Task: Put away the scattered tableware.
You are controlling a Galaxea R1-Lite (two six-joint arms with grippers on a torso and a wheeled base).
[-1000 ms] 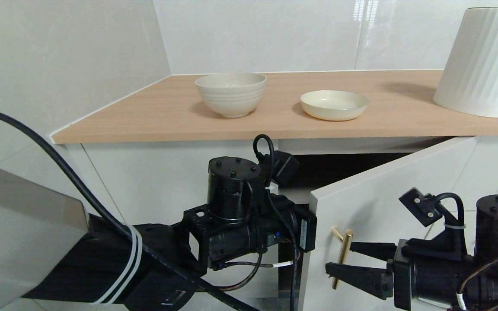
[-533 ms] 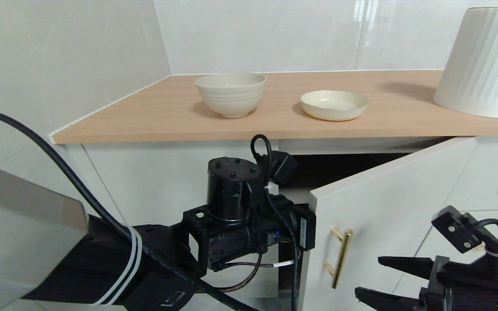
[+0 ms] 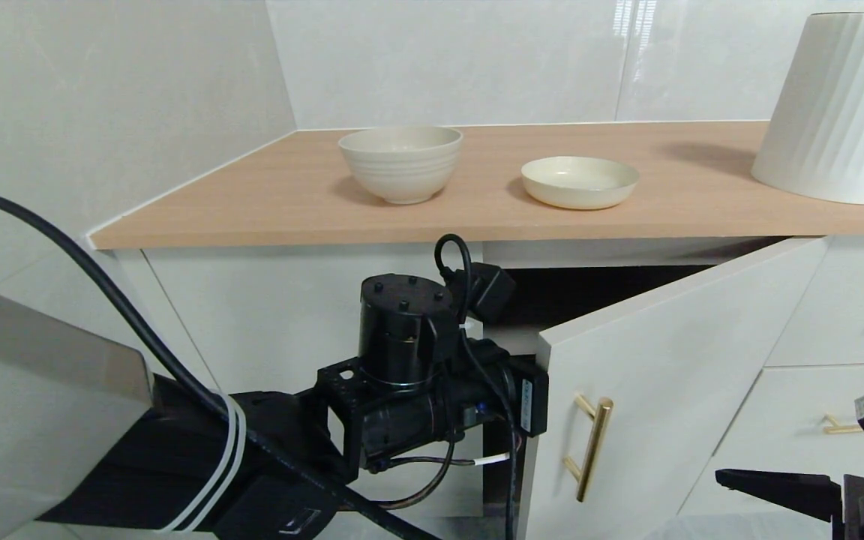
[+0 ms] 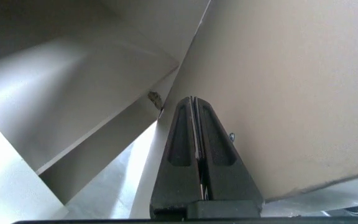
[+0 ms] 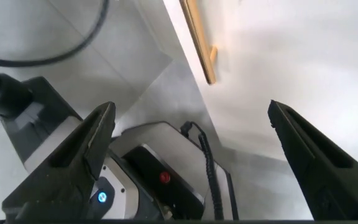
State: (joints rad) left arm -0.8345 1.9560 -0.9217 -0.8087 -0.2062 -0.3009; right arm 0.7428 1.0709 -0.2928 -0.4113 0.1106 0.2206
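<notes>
Cream bowl (image 3: 400, 163) and shallow dish (image 3: 580, 181) side by side on the wooden worktop (image 3: 252, 214), cupboard door (image 3: 664, 352) below ajar, left gripper (image 4: 193, 109) behind it with fingers (image 4: 182, 140) pressed together, right gripper (image 5: 191, 112) low before the door front, fingers spread wide, apart from the brass handle (image 3: 589, 448).

A cream bowl (image 3: 400, 163) (faintly ringed) and a pale yellow dish (image 3: 580, 181) are seen against the tan wood-grain table (image 3: 267, 202).

Home kitchen, tiled walls (image 3: 439, 60), wooden countertop (image 3: 289, 202), white cabinet door (image 3: 649, 390) with brass handle (image 3: 589, 448)
</notes>
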